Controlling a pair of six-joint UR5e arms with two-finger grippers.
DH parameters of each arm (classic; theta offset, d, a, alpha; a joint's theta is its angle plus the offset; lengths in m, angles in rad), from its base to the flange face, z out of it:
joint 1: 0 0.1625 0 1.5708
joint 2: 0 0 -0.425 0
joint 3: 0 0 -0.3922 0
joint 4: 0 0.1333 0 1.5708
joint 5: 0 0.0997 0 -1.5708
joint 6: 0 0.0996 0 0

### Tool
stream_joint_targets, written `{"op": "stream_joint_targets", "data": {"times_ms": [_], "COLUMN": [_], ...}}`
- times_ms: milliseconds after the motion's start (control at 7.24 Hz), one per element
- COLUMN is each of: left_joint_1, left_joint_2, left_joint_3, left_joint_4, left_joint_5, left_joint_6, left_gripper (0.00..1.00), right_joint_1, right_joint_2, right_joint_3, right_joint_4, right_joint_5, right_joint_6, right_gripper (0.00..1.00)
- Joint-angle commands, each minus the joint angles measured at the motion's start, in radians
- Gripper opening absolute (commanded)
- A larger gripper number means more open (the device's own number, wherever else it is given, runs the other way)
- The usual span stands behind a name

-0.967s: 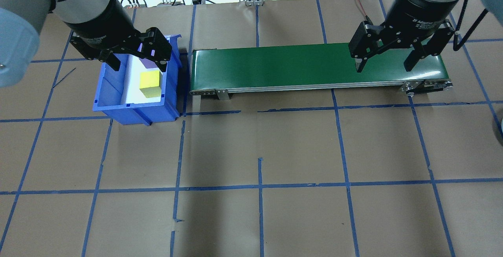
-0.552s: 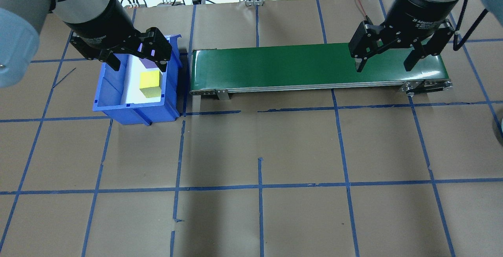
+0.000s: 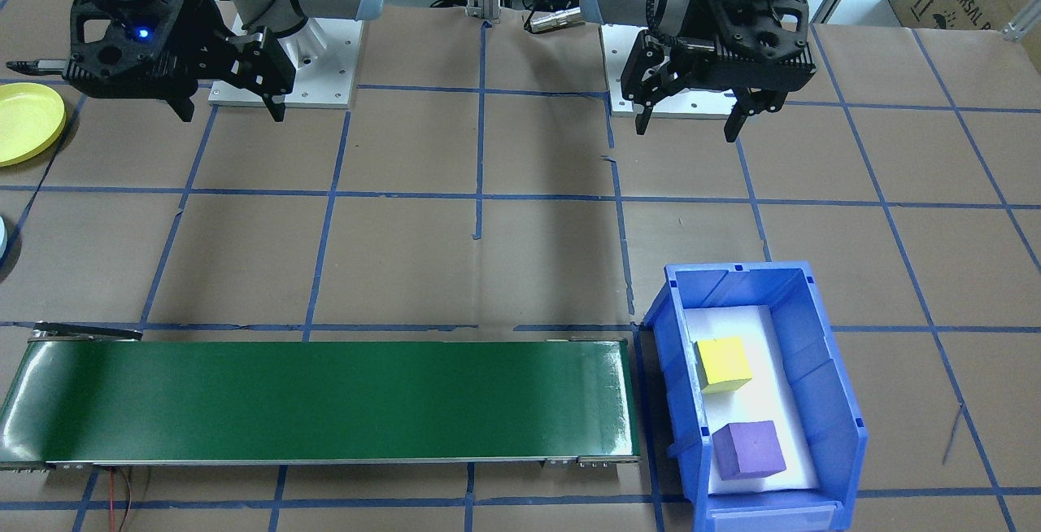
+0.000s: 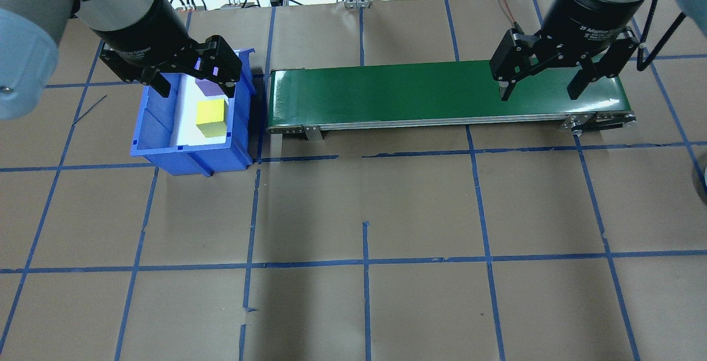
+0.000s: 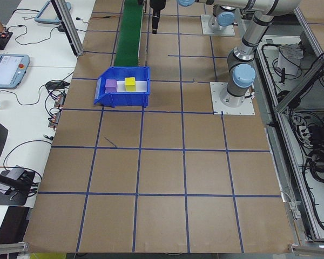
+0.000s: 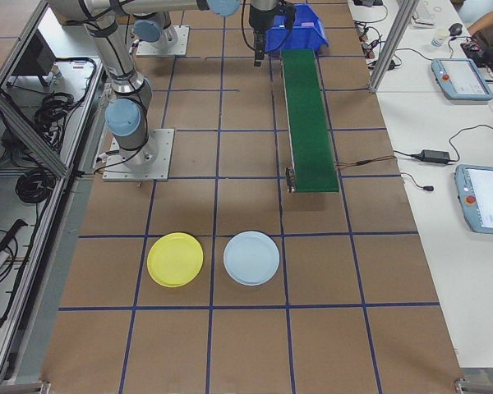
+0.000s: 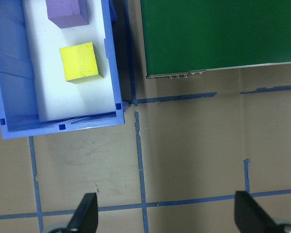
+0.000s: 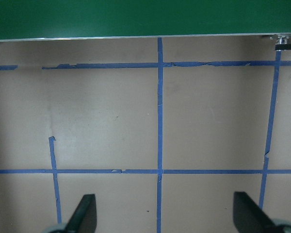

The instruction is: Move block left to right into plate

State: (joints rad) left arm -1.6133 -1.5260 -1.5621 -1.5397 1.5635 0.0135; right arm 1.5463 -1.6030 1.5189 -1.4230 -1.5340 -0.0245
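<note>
Both the left gripper (image 4: 191,84) and right gripper (image 4: 538,86) hang wide open, holding nothing. The yellow block (image 4: 210,115) sits in the blue bin (image 4: 152,129) off to the side of the left gripper.

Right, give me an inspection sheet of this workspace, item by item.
Surface: brown paper-covered table with blue tape grid.
Job's things: yellow block and purple block in the blue bin; green conveyor belt bare; yellow plate and light blue plate empty.
Clutter: nothing seen.
Grippers: left gripper open above bare table; right gripper open above bare table beside the belt.
Cables: red wire at the belt's end.
Surroundings: tablets and cables on side benches.
</note>
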Motion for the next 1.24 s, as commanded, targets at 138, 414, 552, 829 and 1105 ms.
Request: {"op": "stream_joint_targets", "data": {"times_ms": [138,414,552,829,1105], "left_joint_1": [0.19,0.228,0.228,0.228,0.228], "left_joint_2": [-0.109,-0.304,-0.457,-0.632,-0.673], "left_joint_3": [0.03,0.107,0.251,0.312,0.278], "left_joint_4": [0.089,0.196,0.194,0.231,0.356], "left_joint_5": [-0.011,-0.014,-0.014,-0.074,-0.083], "left_joint_6": [0.054,0.128,0.129,0.208,0.218], "left_gripper": [1.0,1.0,1.0,1.0,1.0], "right_joint_1": [0.0,0.0,0.0,0.0,0.0], "right_joint_2": [0.0,0.0,0.0,0.0,0.0], "right_joint_3": [0.001,0.001,0.001,0.001,0.001], "right_joint_4": [-0.002,-0.002,-0.002,-0.002,-0.002], "right_joint_5": [0.002,0.002,0.002,0.002,0.002], "right_joint_6": [0.0,0.0,0.0,0.0,0.0], "right_gripper": [1.0,1.0,1.0,1.0,1.0]}}
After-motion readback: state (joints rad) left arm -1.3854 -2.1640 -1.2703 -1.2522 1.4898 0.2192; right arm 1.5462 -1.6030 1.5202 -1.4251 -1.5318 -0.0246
